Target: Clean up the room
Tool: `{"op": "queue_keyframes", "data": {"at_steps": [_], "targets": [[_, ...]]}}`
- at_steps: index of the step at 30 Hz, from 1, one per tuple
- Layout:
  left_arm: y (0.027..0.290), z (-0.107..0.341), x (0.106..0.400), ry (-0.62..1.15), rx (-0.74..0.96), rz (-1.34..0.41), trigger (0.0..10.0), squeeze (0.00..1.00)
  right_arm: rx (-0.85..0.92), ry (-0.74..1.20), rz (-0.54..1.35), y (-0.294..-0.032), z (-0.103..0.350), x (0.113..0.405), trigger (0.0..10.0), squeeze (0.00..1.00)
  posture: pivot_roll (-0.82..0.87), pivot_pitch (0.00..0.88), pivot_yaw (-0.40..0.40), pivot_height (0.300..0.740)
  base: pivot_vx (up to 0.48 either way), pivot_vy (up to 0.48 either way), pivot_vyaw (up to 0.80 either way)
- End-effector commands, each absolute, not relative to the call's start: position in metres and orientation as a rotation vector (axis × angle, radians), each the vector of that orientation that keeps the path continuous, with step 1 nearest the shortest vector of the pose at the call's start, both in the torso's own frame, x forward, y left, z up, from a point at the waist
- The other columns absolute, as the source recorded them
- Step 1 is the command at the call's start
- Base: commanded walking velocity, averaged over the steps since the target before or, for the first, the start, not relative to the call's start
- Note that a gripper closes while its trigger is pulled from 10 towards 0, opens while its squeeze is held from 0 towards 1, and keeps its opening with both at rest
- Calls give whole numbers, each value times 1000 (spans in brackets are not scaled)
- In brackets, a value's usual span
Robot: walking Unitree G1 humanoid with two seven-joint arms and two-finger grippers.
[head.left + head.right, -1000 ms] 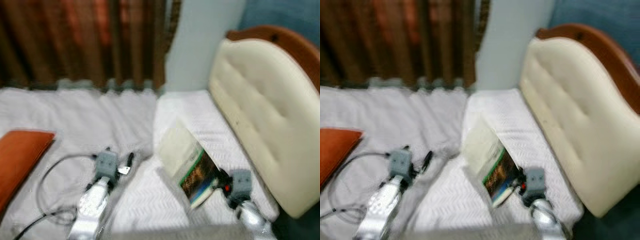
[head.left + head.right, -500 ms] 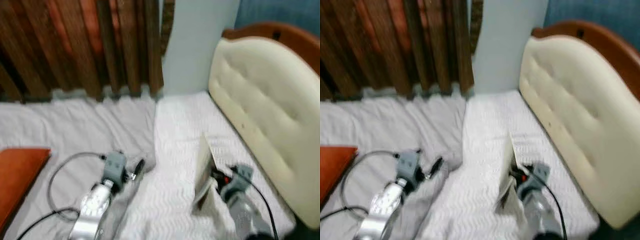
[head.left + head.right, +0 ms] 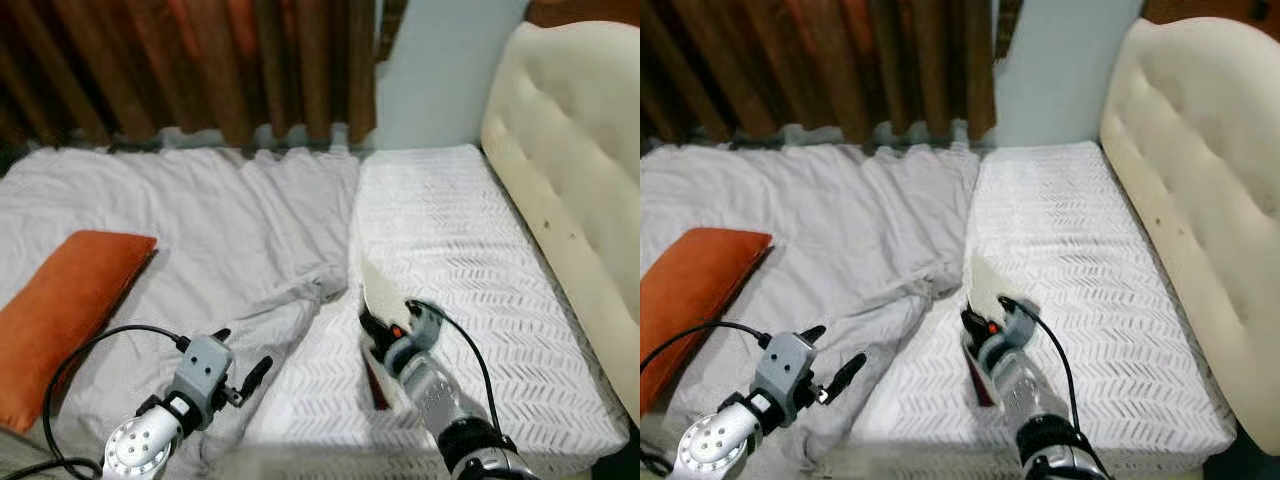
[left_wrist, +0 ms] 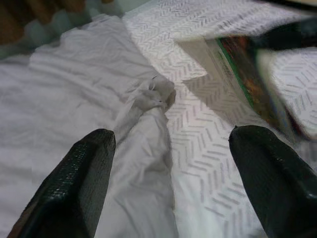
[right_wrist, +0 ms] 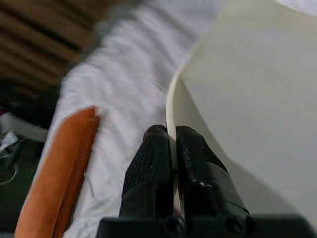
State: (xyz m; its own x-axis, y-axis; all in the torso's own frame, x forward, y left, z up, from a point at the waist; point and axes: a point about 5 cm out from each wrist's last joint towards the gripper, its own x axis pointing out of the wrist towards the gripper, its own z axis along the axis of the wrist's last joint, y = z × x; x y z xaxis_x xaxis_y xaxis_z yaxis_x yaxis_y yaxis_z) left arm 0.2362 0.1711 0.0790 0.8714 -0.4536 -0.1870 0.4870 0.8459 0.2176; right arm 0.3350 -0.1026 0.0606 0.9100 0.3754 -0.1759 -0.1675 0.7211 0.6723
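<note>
My right gripper (image 3: 372, 328) is shut on the lower edge of a thin book (image 3: 374, 289) with a pale cover. The book stands nearly on edge over the white quilted mattress (image 3: 470, 250). In the right wrist view the two fingers (image 5: 153, 163) pinch the book's cream cover (image 5: 247, 99). The left wrist view shows its green, colourful side (image 4: 242, 79). My left gripper (image 3: 243, 352) hangs open over the crumpled grey sheet (image 3: 230, 240), to the left of the book, with nothing between its fingers (image 4: 79, 183).
An orange pillow (image 3: 65, 310) lies on the sheet at the left. A cream padded headboard (image 3: 570, 150) rises along the right side. Brown curtains (image 3: 200, 60) hang behind the bed. A black cable (image 3: 90, 345) loops off my left arm.
The view has swung left and downward. The book has turned from showing its cover to standing edge-on, and my right gripper has carried it closer to the grey sheet.
</note>
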Motion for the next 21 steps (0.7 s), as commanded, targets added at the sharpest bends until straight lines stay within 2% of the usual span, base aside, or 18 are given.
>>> {"op": "queue_keyframes", "data": {"at_steps": [1, 3, 7, 11, 14, 15, 19, 21], "targets": [[171, 86, 237, 101, 263, -486, 10000, 0, 669, 207, 407, -90, 90, 347, 10000, 0, 195, 168, 25, 740, 0, 0, 0], [156, 79, 232, 104, 213, -504, 10000, 0, 672, 145, 431, -92, 103, 350, 10000, 0, 159, 159, 14, 740, 0, 0, 0], [145, 79, 231, 96, 230, -541, 10000, 0, 714, 157, 380, -102, 97, 351, 10000, 0, 159, 167, 17, 740, 0, 0, 0], [149, 82, 230, 97, 255, -538, 10000, 0, 804, 178, 334, -108, 91, 349, 10000, 0, 173, 182, 30, 740, 0, 0, 0], [154, 82, 228, 104, 257, -533, 10000, 0, 754, 211, 270, -119, 76, 345, 10000, 0, 181, 190, 41, 740, 0, 0, 0], [160, 84, 225, 113, 256, -531, 10000, 0, 739, 240, 178, -136, 58, 338, 10000, 0, 205, 219, 65, 740, 0, 0, 0], [164, 87, 221, 121, 252, -532, 10000, 0, 756, 264, 91, -149, 44, 330, 10000, 0, 217, 236, 80, 740, 0, 0, 0], [164, 90, 218, 115, 238, -570, 10000, 0, 807, 330, -1, -161, 24, 317, 10000, 0, 256, 273, 110, 740, 0, 0, 0]]}}
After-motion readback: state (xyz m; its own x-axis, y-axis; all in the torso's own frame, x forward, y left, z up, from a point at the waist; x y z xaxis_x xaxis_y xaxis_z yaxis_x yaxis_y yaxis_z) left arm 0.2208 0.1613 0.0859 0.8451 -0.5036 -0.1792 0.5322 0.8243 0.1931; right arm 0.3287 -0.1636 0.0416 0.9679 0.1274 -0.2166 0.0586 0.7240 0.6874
